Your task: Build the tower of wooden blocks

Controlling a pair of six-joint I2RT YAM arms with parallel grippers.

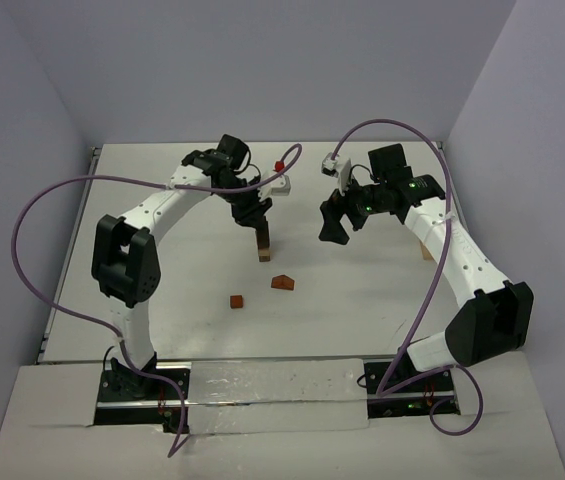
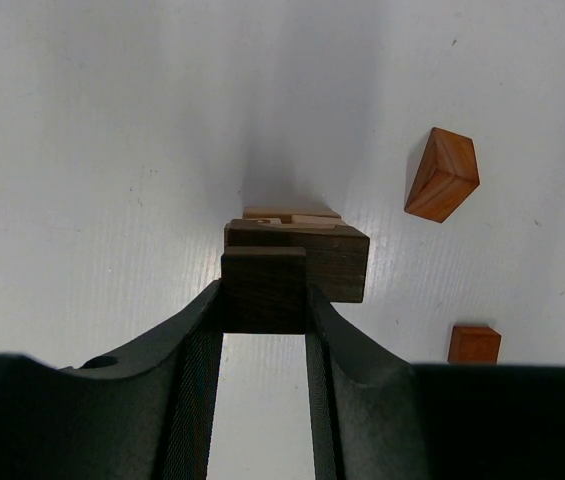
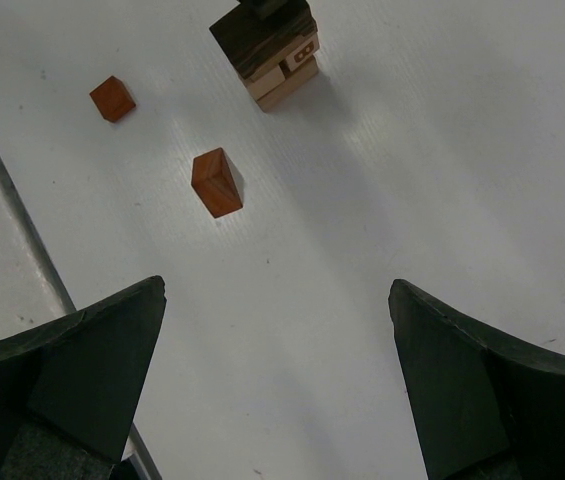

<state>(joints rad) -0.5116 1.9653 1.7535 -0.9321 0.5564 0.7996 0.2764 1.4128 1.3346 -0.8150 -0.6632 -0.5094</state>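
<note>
Dark wood in the grip: the left claw [image 2: 264, 305] is pinched narrow on a small dark block [image 2: 264, 283], one finger on each side face.
Directly under it: the tower [image 1: 263, 245], a thin upright stack near the middle of the table [image 1: 162, 280]; its top piece is a wider dark slab with pale pieces below.
Relation that matters: the held block sits right over the tower's top, so the stack lies straight down from the claw, not off to any side. The tower's long axis is vertical, and I judge the coming move to be a short lowering along that axis.
Contact: I cannot tell whether the block already rests on the slab.
Nearer arm: the left. The right claw [image 1: 340, 222] stands wide with nothing in it, well apart at about 2 o'clock from the tower.
Loose pieces: a reddish wedge [image 1: 282, 283] at 5 o'clock from the tower's foot and a reddish cube [image 1: 237, 301] at 7 o'clock, apart from each other.
Left wrist view only: how the block lines up with the slab; it looks offset toward the slab's left end.
Right wrist view only: the tower's pale side layers, seen at 12 o'clock.
</note>
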